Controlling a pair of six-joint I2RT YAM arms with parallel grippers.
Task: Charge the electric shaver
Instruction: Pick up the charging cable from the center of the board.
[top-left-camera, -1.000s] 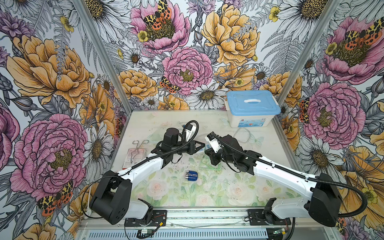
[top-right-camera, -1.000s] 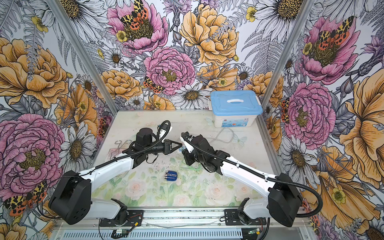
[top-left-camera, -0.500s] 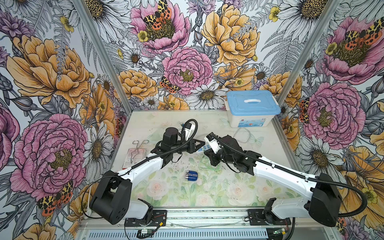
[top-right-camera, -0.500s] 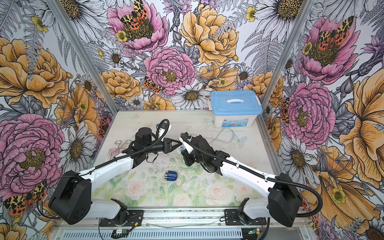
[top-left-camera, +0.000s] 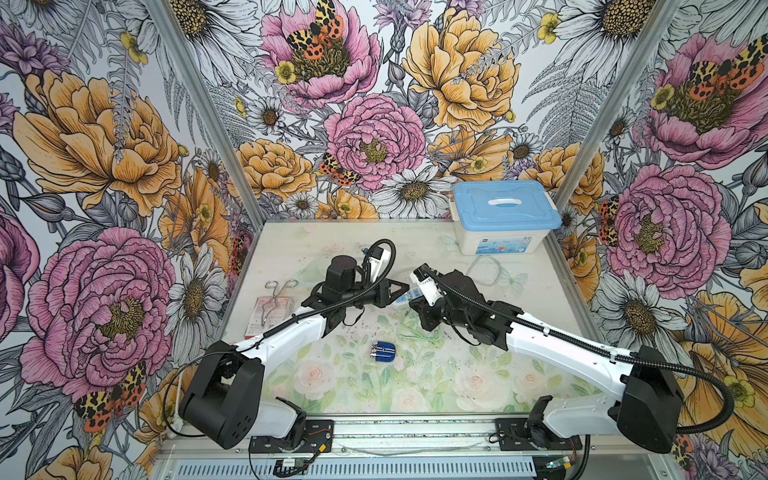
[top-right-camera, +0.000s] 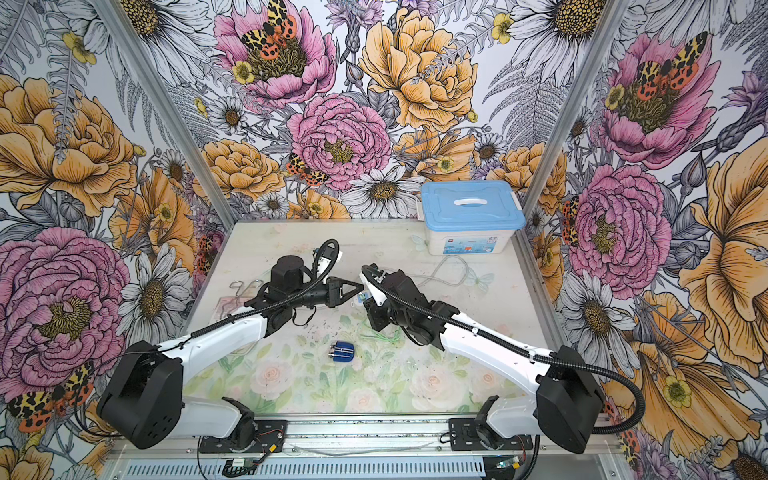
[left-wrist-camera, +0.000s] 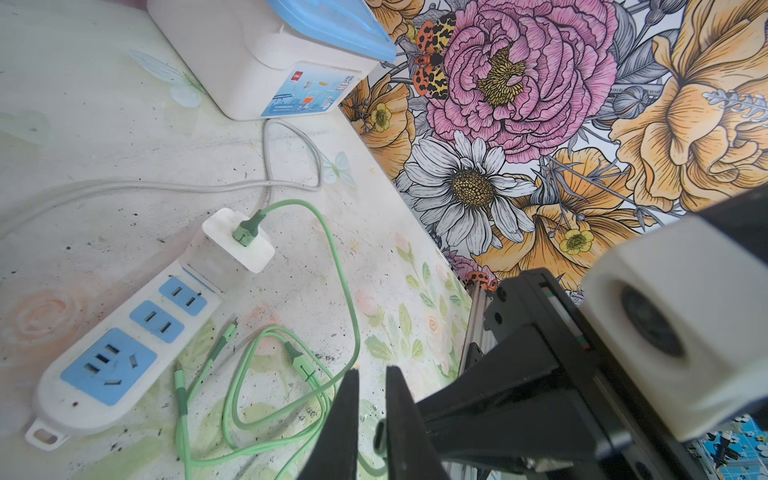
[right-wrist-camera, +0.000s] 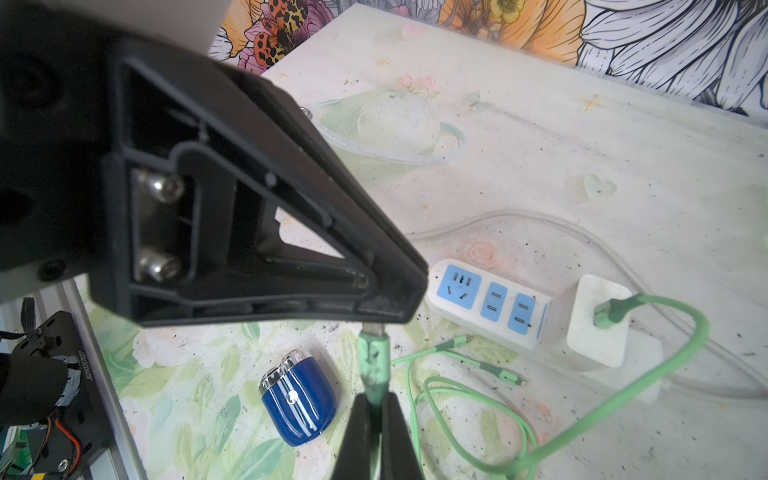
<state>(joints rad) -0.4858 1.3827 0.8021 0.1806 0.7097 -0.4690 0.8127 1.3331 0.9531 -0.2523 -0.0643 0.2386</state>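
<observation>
The electric shaver (top-left-camera: 383, 352) (top-right-camera: 341, 352) (right-wrist-camera: 298, 405), dark blue with pale stripes and a silver ribbed end, lies alone on the table in front of both grippers. My right gripper (right-wrist-camera: 374, 399) (top-left-camera: 412, 304) is shut on the green plug (right-wrist-camera: 374, 357) of the green cable (left-wrist-camera: 353, 316), held above the table. My left gripper (left-wrist-camera: 372, 372) (top-left-camera: 405, 286) meets it tip to tip, its jaws slightly open around the plug's metal end. The cable runs to a white cube charger (right-wrist-camera: 598, 324) (left-wrist-camera: 232, 249) in the white-and-blue power strip (right-wrist-camera: 486, 301) (left-wrist-camera: 124, 345).
A white box with a blue lid (top-left-camera: 505, 208) stands at the back right. Metal forceps (top-left-camera: 276, 291) lie on a packet (top-left-camera: 264, 313) at the left edge. The strip's pale cord (top-left-camera: 486, 270) loops behind the right arm. Other green cable ends (right-wrist-camera: 507, 376) lie by the strip.
The left jaws widened a little at the plug's tip. Both arms stay almost where they were, and the shaver has not moved.
</observation>
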